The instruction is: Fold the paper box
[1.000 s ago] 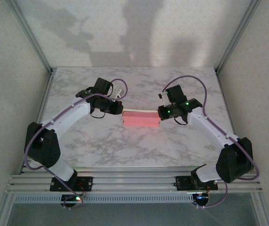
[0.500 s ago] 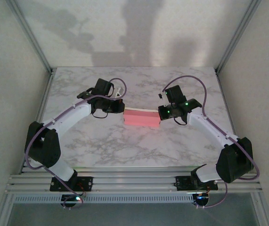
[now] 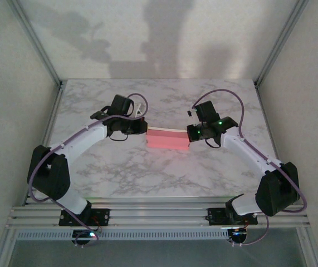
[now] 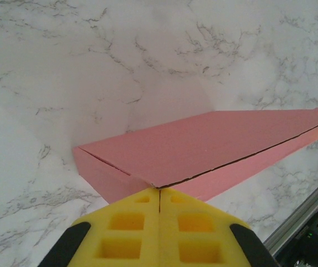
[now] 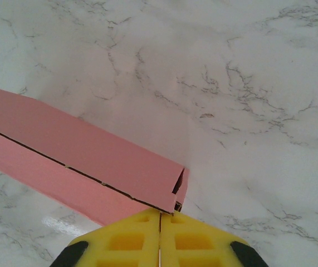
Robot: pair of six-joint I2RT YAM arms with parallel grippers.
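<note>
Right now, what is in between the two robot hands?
The pink paper box is held up above the table between the left gripper and the right gripper, one shut gripper at each end. The top view shows it.

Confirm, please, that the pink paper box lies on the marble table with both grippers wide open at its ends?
Not quite: both are shut. The left wrist view shows the left gripper, jaws closed, at one end of the paper box; the right wrist view shows the right gripper likewise. The box is also held up above the table, not lying on it.
</note>
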